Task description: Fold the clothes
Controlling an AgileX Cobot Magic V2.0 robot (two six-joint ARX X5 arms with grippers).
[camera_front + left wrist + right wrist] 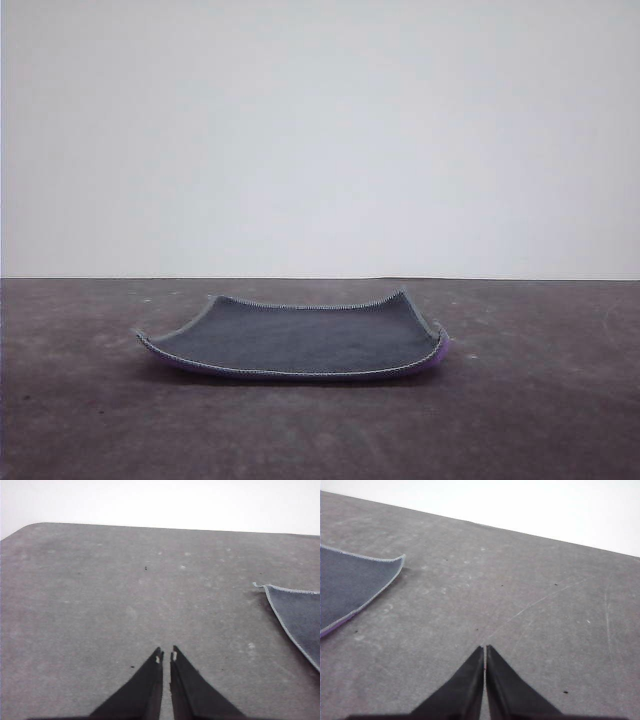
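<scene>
The clothes [300, 337], a small thick square cloth, lie spread on the dark table with the dark grey face up. Its corners curl upward and a purple underside shows at the right front corner. One grey corner of the clothes [297, 615] appears in the left wrist view, off to the side of my left gripper [166, 654], which is shut with nothing in it above bare table. Another corner of the clothes [350, 582] shows in the right wrist view, well apart from my right gripper [484, 649], also shut and holding nothing.
The dark grey table [540, 400] has a scuffed, speckled surface and ends at a far edge below a plain white wall [320, 130]. Bare tabletop surrounds the cloth on both sides and in front.
</scene>
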